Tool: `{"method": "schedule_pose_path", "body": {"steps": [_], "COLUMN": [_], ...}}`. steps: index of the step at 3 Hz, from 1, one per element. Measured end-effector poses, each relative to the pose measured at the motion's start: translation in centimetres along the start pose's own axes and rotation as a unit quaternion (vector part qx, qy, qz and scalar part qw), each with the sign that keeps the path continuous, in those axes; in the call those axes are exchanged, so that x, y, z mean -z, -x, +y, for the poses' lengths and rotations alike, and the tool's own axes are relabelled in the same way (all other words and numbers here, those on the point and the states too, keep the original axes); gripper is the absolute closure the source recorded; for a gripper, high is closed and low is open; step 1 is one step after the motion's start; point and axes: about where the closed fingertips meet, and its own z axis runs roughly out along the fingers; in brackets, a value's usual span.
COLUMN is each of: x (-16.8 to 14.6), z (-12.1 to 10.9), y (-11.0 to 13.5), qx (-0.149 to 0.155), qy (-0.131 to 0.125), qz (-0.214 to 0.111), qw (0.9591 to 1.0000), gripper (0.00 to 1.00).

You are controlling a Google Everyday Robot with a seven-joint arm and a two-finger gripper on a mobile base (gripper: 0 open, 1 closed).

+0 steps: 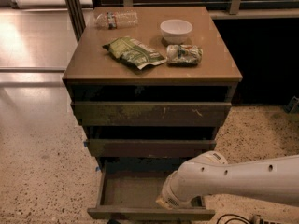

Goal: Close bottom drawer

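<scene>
Bottom drawer (131, 191) sticks way out at the foot of the cabinet (149, 113) — tray showing. The gripper (163, 202) sits low over the tray's right half, just behind the front — the arm (243, 178) mostly hides it, so can't tell how it's set.
</scene>
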Motion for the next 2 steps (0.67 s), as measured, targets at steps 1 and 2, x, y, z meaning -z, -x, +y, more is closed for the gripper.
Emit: {"method": "schedule_pose_path", "body": {"steps": [1, 2], "x": [0.0, -3.1], "z": [0.0, 0.7], "y": [0.0, -1.1], "qx": [0.0, -0.01], "qy": [0.0, 0.011], "qz": [0.0, -0.005], "qw": [1.0, 0.9999], "gripper": [1.0, 1.0]}}
